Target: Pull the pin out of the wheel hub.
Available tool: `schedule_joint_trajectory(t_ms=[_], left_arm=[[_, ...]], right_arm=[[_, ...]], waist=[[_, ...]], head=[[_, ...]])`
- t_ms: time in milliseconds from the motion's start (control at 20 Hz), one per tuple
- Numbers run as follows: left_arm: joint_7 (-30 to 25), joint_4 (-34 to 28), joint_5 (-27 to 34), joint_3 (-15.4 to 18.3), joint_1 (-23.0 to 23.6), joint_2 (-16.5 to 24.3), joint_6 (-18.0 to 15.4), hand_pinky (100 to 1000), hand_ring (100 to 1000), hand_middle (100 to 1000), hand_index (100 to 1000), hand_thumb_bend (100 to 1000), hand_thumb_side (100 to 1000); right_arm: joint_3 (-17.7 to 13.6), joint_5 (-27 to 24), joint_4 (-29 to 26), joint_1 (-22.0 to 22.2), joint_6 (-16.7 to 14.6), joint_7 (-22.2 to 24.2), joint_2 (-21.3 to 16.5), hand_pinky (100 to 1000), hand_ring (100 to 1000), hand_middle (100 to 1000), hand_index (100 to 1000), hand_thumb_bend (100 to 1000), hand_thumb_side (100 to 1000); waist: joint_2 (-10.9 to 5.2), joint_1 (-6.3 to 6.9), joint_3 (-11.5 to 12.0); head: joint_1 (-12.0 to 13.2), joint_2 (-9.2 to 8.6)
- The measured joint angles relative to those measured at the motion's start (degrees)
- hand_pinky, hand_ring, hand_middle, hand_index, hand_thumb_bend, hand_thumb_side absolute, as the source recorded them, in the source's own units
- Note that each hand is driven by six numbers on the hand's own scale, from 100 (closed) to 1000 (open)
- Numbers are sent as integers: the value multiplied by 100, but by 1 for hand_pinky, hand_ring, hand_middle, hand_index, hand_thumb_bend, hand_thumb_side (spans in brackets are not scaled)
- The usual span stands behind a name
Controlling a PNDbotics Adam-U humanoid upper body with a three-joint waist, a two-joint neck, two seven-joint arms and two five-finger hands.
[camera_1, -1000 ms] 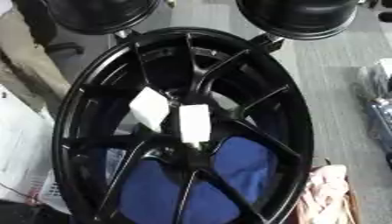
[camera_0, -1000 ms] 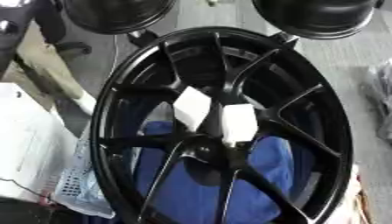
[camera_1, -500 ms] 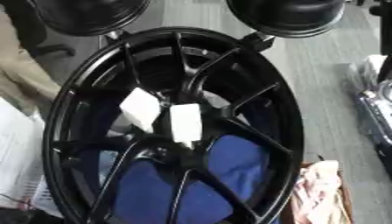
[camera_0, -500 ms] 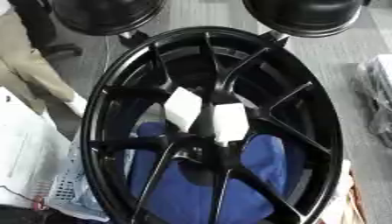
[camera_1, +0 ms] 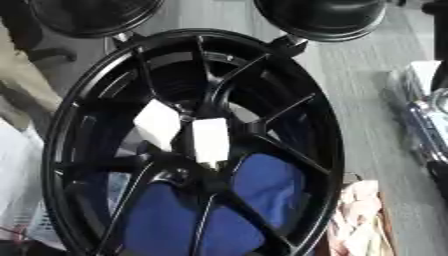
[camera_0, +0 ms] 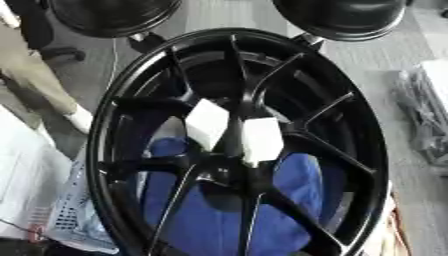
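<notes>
My camera has tilted since a second ago, so the black wheel (camera_0: 241,145) sits shifted in view, itself unmoved. Two white blocks (camera_0: 207,123) lie at its hub, over blue cloth (camera_0: 210,215). Neither hand shows, and I cannot make out the pin.

Grey floor (camera_0: 411,40) shows around the black wheel hub (camera_0: 367,150); blue cloth (camera_0: 210,220) lies beneath it, with what appears to be packaged items (camera_1: 420,110) just beside
</notes>
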Motion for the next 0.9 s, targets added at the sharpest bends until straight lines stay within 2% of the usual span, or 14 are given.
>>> schedule_joint_trajectory(t_ms=[50, 150, 200, 500, 600, 650, 900], left_arm=[[-71, 17, -82, 0, 32, 5, -51, 949, 923, 873, 873, 227, 362], [-201, 31, -265, 0, 85, 37, -169, 944, 923, 872, 871, 325, 404], [-257, 31, -357, 1, 107, 50, -226, 942, 923, 873, 871, 340, 401], [-404, 60, -661, 35, 137, 90, -346, 933, 916, 863, 865, 323, 363], [-416, 60, -684, 35, 137, 91, -340, 930, 914, 862, 861, 301, 275], [-419, 60, -686, 35, 137, 91, -337, 930, 915, 863, 858, 302, 133], [-435, 60, -689, 37, 137, 91, -300, 918, 900, 843, 833, 262, 137]], right_arm=[[0, 0, 0, -1, -1, -1, 0, 581, 599, 539, 634, 100, 743], [0, 0, 0, -1, -3, -3, 0, 581, 599, 539, 634, 100, 742], [-1, 0, 0, -2, -5, -5, 0, 581, 599, 539, 634, 100, 742], [-1, 0, 0, -3, -14, -14, 1, 581, 599, 539, 634, 100, 744], [-1, 0, 0, -3, -14, -14, 1, 581, 599, 539, 634, 100, 745], [-1, 0, 0, -3, -14, -14, 1, 581, 599, 538, 633, 100, 745], [-1, 0, 0, -6, -19, -19, 2, 581, 598, 538, 633, 100, 745]], waist=[[0, 0, -2], [2, 0, -3], [2, 0, -3], [2, -3, 6], [2, -4, 9], [2, -4, 14], [1, -6, 37]], head=[[-1, -1], [-4, -2], [-5, -2], [-7, -5], [-7, -5], [-7, -5], [-7, -8]])
